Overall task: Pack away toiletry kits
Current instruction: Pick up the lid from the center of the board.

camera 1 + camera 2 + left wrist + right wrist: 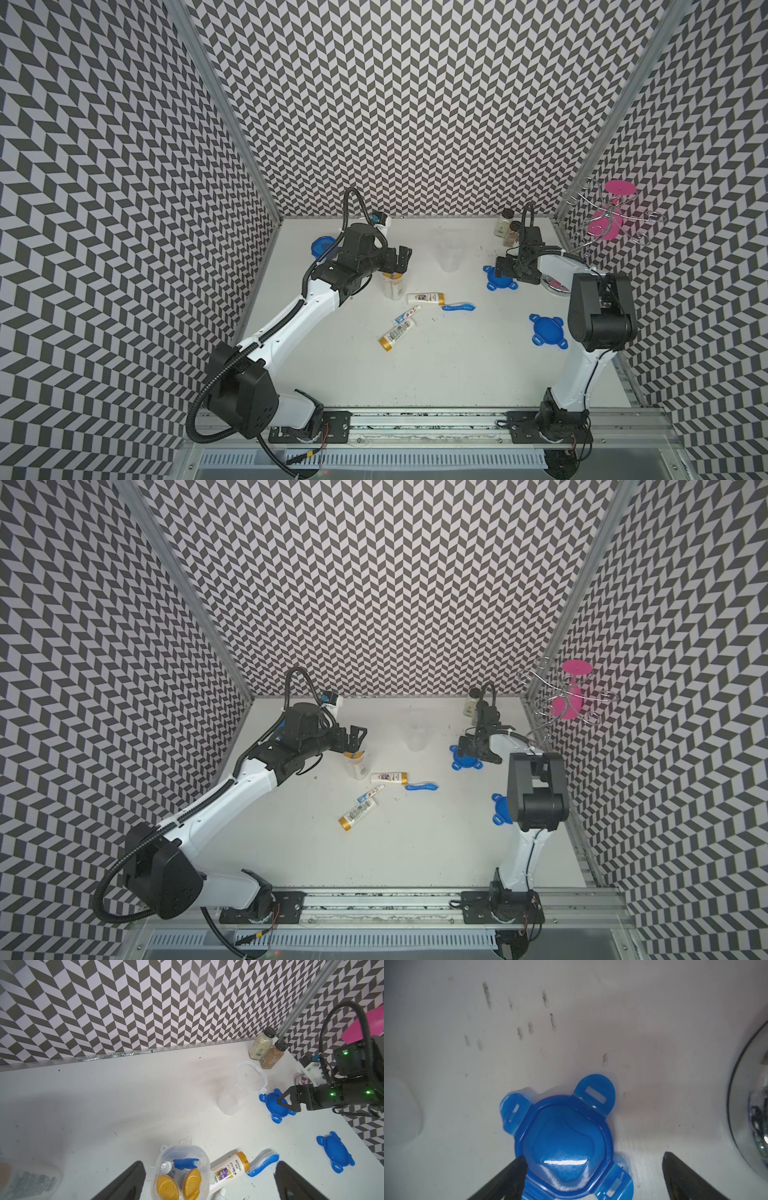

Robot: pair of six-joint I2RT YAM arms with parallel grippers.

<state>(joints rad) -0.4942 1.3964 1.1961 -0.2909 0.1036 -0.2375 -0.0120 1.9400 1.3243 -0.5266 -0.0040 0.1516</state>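
**Filled cup** [180,1169]: upright on the tabletop [436,374], lid off. It holds two gold-capped tubes, a toothpaste tube and a blue toothbrush.

**Left fingers** [128,1182]: spread wide and empty, hovering over the filled cup.

**Blue lid** [564,1142]: flat on the tabletop, near the spice jars [260,1048].

**Right fingers** [508,1180]: spread wide, one on either side of the lid, gripping nothing.

**Empty cup** [448,254]: open, between the two arms.

**Loose on the tabletop:** gold-capped tube [424,298], toothbrush [458,307], toothpaste tube [407,314], second gold-capped tube [397,332], second lid [548,331].

**Step in hand, as judged:** the first kit is loaded and waits to be closed.

**Next move calls for:** the right fingers to close on the lid's edge or a tab, lift it level, and bring it squarely over the filled cup. The left fingers would do well to steady the cup's wall, since clear, light plastic is likely to tip.
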